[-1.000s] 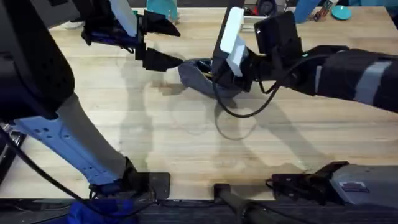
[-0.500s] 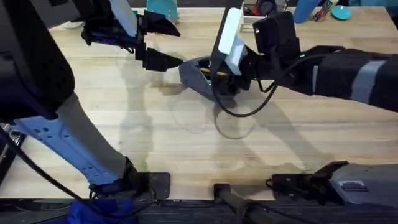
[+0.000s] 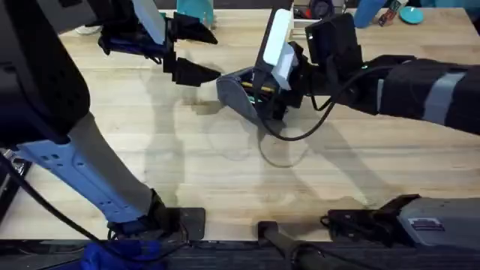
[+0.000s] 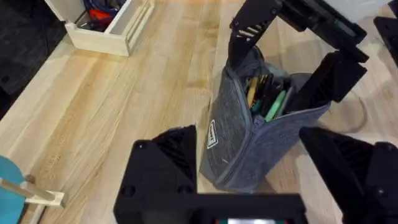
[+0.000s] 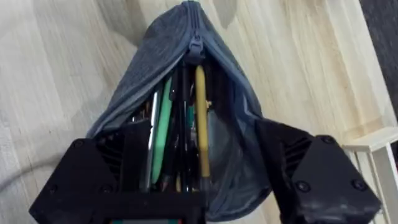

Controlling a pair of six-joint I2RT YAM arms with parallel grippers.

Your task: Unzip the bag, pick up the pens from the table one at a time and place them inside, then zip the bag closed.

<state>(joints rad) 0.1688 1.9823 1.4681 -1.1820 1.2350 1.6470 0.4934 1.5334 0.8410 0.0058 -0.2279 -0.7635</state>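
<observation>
The table [image 3: 225,172] of pale planks runs out from my bases to the bag [image 3: 241,91], with a wooden box [image 4: 106,28] beyond it. My right gripper [image 5: 199,180] is spread wide around the bag's open mouth (the pens [image 5: 200,118] stand inside), and my left gripper [image 4: 249,180] is spread at its closed end.

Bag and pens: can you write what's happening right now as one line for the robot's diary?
stage: pens in, zip open | bag: unzipped, on table | pens: inside bag | right gripper: open, at bag mouth | left gripper: open, near bag end
</observation>
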